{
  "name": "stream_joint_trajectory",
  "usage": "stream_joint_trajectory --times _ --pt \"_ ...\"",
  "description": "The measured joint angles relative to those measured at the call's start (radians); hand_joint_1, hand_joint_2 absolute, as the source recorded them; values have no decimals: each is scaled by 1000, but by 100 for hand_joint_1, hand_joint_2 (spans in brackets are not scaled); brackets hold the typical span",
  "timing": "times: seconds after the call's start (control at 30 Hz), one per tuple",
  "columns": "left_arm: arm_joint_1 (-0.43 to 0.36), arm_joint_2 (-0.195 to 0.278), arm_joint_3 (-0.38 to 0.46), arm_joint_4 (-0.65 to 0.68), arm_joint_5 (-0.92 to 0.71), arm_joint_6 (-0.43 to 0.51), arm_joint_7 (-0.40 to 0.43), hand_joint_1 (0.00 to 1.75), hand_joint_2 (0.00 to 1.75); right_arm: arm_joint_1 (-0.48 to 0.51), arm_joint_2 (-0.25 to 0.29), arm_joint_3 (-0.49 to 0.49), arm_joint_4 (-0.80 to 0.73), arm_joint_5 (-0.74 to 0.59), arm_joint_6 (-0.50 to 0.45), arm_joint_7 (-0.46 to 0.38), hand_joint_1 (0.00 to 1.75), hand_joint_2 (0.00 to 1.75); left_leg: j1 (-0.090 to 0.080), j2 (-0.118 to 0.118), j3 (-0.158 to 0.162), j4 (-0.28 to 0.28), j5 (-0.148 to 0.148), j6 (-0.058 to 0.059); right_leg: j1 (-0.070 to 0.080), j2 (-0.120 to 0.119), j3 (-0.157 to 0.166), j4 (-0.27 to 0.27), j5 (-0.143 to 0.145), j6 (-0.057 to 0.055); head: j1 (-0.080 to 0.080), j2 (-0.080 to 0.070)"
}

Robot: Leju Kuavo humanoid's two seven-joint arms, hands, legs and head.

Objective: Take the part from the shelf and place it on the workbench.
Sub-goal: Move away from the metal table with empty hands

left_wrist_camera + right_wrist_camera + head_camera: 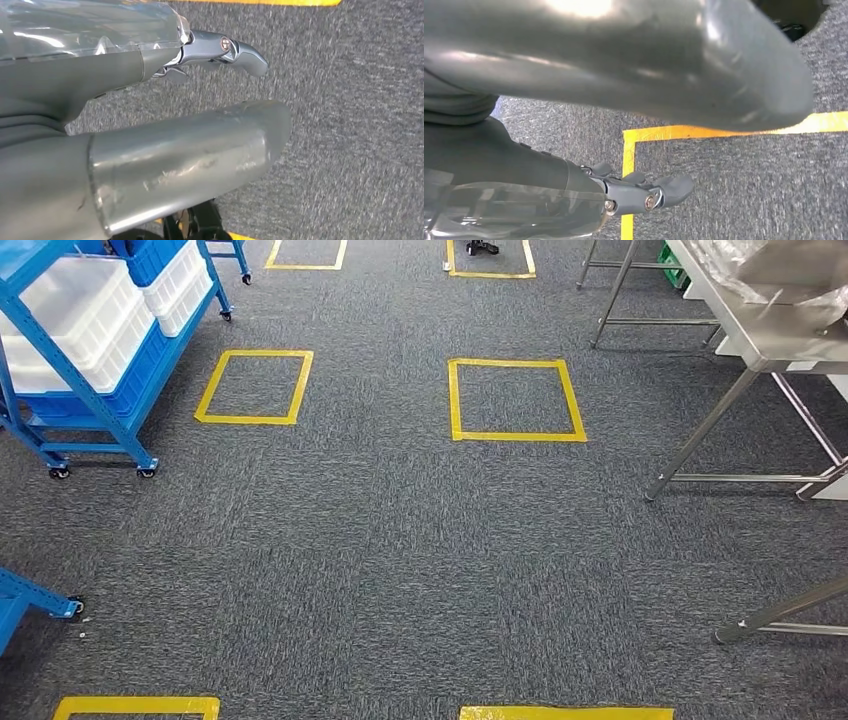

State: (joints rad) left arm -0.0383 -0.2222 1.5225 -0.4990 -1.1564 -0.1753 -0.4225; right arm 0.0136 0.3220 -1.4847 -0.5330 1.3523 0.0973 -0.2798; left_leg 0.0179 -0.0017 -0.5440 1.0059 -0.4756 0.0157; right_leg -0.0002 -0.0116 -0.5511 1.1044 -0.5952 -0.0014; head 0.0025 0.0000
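In the head view the camera is looking down on grey carpet (pixel 400 540) marked with yellow tape squares (pixel 516 400); no writing or label is legible anywhere. At the left a blue shelf (pixel 75 390) on castors is carrying white bins (pixel 70 315) set in blue trays, and what the bins hold cannot be made out. At the right a steel desk (pixel 790 335) is standing on slanted legs, with crumpled clear plastic (pixel 770 265) lying on its top. In the left wrist view the left hand (pixel 200 125) is hanging over the carpet, its thick thumb and a darker finger (pixel 235 50) lying straight and apart; a clear plastic cover (pixel 90 30) is wrapped round the hand itself. In the right wrist view the right hand (pixel 639 150) is hanging over a tape corner (pixel 629 145), fingers (pixel 664 192) extended, a similar clear cover wrapped round the hand behind them. The part cannot be identified with certainty in any view.
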Motion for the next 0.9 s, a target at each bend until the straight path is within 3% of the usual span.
stream_joint_trajectory --times 0.07,0.1,0.13,0.17,0.23,0.3,0.4,0.47,0.57,0.63,0.7,0.8,0.87,0.9 --pt "0 1 0 0 -1 0 0 0 0 0 0 0 2 5 0 -1 0 0 0 0 -6 -1 4 4 -6 6 -64 129 -62 7 3 0" --pt "0 2 0 0 -1 0 0 0 0 1 0 0 3 5 0 -1 0 0 0 0 -7 -1 4 3 -10 7 -86 172 -71 10 3 0" --pt "1 2 0 0 -1 0 0 0 0 1 0 0 4 6 0 -1 0 0 0 -1 -8 -1 5 2 -13 7 -92 180 -60 12 3 0" --pt "2 2 0 0 -1 0 0 0 0 1 0 0 5 6 0 -1 0 0 0 -2 -7 0 5 0 -17 7 -79 149 -31 13 3 0" --pt "2 2 0 0 -1 0 0 0 0 1 0 0 6 6 -1 -1 0 0 2 -5 -5 1 5 -7 -23 9 -14 13 40 14 3 0" --pt "1 3 0 0 -1 -1 0 0 0 -1 -1 0 7 7 -1 -2 0 0 0 -7 -6 4 5 -21 -20 12 27 -80 72 11 2 0" --pt "1 4 0 0 -1 -1 0 0 0 -2 -1 0 8 16 -3 -3 0 0 2 -14 -9 2 9 -43 -10 10 27 -92 76 -4 0 0" --pt "1 4 0 0 -2 -1 0 0 0 -2 -1 0 8 21 -5 -3 0 0 6 -12 -21 30 -13 -51 -11 1 26 -98 82 -22 -2 0" --pt "1 6 0 1 -4 0 0 0 0 -2 -1 0 10 25 -8 -1 0 0 6 -6 -93 198 -112 -52 -4 -20 21 -100 85 -40 -9 0" --pt "3 11 0 2 -9 2 0 0 0 -2 -4 0 15 33 -14 -1 0 0 4 -6 -129 293 -145 -51 5 -36 20 -100 84 -43 -10 0" --pt "5 17 0 5 -19 7 -3 0 0 -3 -10 0 24 43 -23 -8 0 0 2 -2 -100 254 -112 -44 12 -52 21 -99 83 -45 -10 0" --pt "-1 31 -2 18 -39 15 -12 0 0 -8 -28 0 51 56 -41 -35 0 0 -13 53 4 57 -39 -22 20 -79 27 -96 79 -41 -10 0" --pt "-6 43 -4 31 -51 21 -15 0 0 -15 -45 0 73 64 -55 -57 0 0 -22 72 22 7 -30 -12 23 -97 27 -94 78 -34 -8 0" --pt "-6 48 -4 38 -56 24 -17 0 0 -21 -53 0 83 69 -62 -69 0 0 -22 61 20 4 -25 -8 23 -106 28 -93 77 -31 -8 0"
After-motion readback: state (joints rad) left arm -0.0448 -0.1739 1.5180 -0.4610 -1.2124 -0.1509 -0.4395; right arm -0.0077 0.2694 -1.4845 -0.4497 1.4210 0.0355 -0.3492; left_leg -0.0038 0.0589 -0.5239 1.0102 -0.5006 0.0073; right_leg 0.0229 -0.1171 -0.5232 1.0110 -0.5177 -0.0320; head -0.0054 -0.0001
